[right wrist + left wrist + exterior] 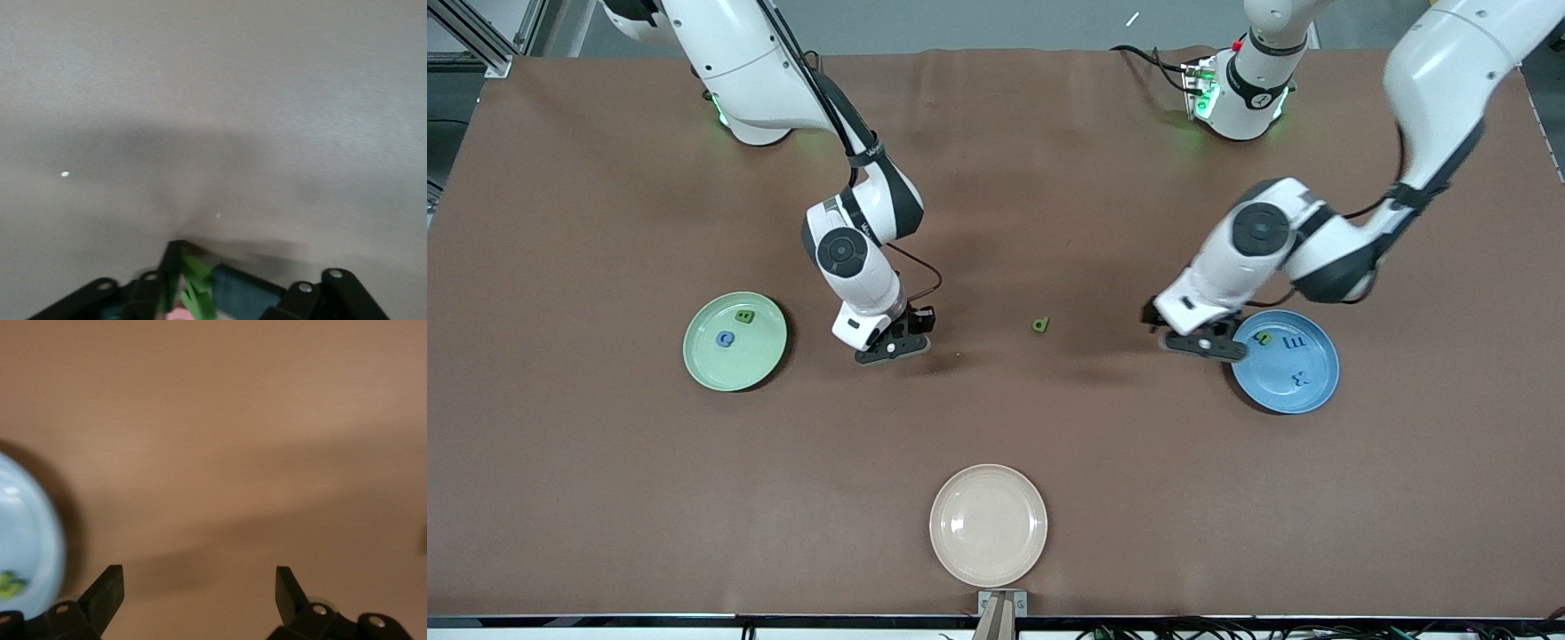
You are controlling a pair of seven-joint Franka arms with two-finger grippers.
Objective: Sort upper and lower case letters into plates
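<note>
Front view, right gripper (893,345): low over bare table, just beside the mint green plate (735,341) on the side toward the table's middle; fingers not made out from here
Front view, left gripper (1203,345): raised above the table at the rim of the blue plate (1285,362), on the side toward the table's middle; spread of the fingers hard to read from here
Front view, loose green letter (1040,325): flat on the brown table (996,427), between the two grippers, well apart from both and from every plate
Front view, mint green plate: holds a green letter (744,316) and a blue letter (726,339), close together
Front view, blue plate: holds a yellow-green letter (1263,338) near the left gripper, a blue E-shaped letter (1293,341) beside it, and another blue letter (1300,377) nearer the camera
Front view, cream plate (988,524): nearest the camera, at the table's middle
Left wrist view, left gripper (199,597): fingers (107,592) spread wide, nothing between them, bare table under the gap
Left wrist view, blue plate (27,540): at the picture's edge, just beside one finger, a yellow-green letter (10,585) lying in it
Right wrist view, right gripper (200,293): closing on a bunch of letters, green (198,288) and pinkish red (177,314) pieces between the fingers; count not clear
</note>
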